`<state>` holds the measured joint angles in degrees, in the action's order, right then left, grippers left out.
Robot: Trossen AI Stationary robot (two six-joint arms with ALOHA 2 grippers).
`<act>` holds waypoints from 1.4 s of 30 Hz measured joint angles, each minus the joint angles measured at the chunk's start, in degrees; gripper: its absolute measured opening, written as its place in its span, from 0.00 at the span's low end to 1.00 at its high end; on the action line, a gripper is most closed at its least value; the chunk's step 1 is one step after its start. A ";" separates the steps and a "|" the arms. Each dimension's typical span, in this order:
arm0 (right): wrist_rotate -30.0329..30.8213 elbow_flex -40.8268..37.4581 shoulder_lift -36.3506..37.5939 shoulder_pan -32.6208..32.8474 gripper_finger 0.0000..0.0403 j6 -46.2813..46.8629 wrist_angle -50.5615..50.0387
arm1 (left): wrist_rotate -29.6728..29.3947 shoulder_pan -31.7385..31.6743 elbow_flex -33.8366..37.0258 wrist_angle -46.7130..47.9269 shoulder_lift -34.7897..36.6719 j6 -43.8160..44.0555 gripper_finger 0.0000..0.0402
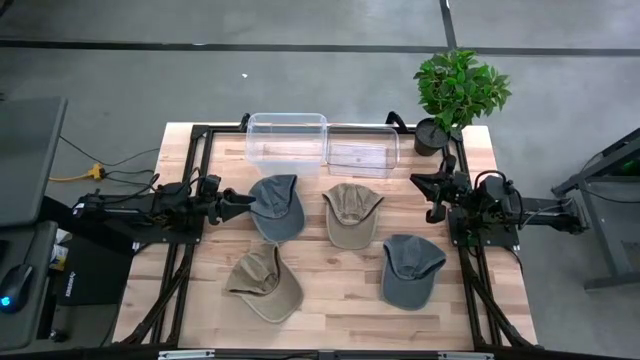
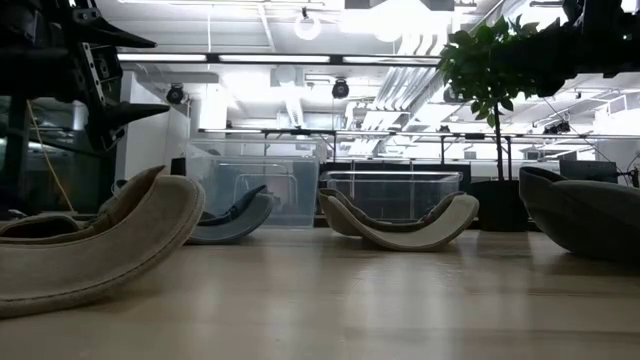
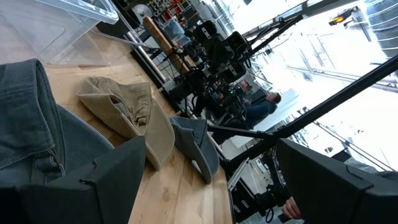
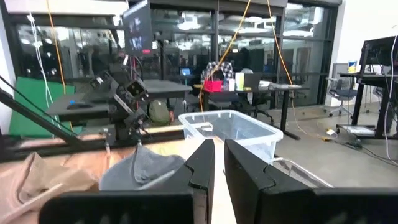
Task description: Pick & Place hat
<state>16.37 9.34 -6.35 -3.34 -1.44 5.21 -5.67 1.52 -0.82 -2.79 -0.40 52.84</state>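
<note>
Four caps lie on the wooden table, each resting on its crown and brim. A grey-blue cap [image 1: 275, 207] is at far left, a tan cap [image 1: 352, 213] beside it, another tan cap [image 1: 265, 283] at near left, and another grey-blue cap [image 1: 410, 268] at near right. My left gripper [image 1: 243, 200] is open and raised, just left of the far grey-blue cap [image 3: 25, 112], its fingers wide apart [image 3: 211, 146] and holding nothing. My right gripper [image 1: 428, 196] hovers at the table's right side with its fingers shut [image 4: 219, 152], away from every cap.
Two clear plastic bins [image 1: 287, 140] [image 1: 362, 150] stand side by side along the far edge. A potted plant [image 1: 455, 95] stands at the far right corner. Bare wood shows between the caps and along the near edge [image 1: 340, 320].
</note>
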 joint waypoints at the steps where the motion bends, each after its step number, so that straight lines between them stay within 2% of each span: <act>1: 0.58 0.96 -0.43 0.01 0.08 0.00 -1.66 | 0.00 -0.01 0.00 0.00 0.00 0.00 0.85; 6: 6.77 9.11 -4.31 0.00 0.08 0.43 -13.90 | 0.20 -0.01 0.00 0.00 0.00 0.00 0.85; 9: 9.94 15.44 -8.48 -0.01 0.08 5.57 -21.90 | 0.19 0.00 0.00 0.00 0.02 0.00 0.85; 13: 9.73 23.33 -14.48 -0.01 0.08 10.87 -31.76 | 0.17 0.00 0.00 0.00 0.00 0.00 0.85; 18: 5.04 32.35 -21.28 0.01 0.08 20.33 -45.15 | 0.15 -0.02 0.00 0.00 0.00 0.00 0.85; 23: 0.59 38.06 -26.84 0.00 0.08 37.07 -57.82 | 0.13 -0.02 0.00 0.00 0.01 0.00 0.85; 26: -4.87 39.55 -29.05 0.00 0.08 48.26 -64.07 | 0.13 -0.01 0.00 0.00 0.00 0.00 0.85; 31: -17.22 38.62 -30.47 0.03 0.08 63.48 -68.40 | 0.11 0.00 0.00 0.00 0.02 0.00 0.85; 35: -23.50 35.48 -30.45 0.17 0.08 71.89 -69.33 | 0.08 -0.02 0.00 0.00 0.00 0.00 0.85; 39: -27.32 32.09 -30.84 1.82 0.08 77.51 -69.42 | -0.09 -0.01 0.00 0.00 0.01 0.00 0.85; 42: -27.39 31.15 -31.97 3.61 0.08 80.44 -69.16 | -0.09 -0.01 0.00 0.00 0.01 0.00 0.85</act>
<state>-11.02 40.49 -38.32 0.26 78.99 -63.95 -5.76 1.51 -0.82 -2.79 -0.39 52.84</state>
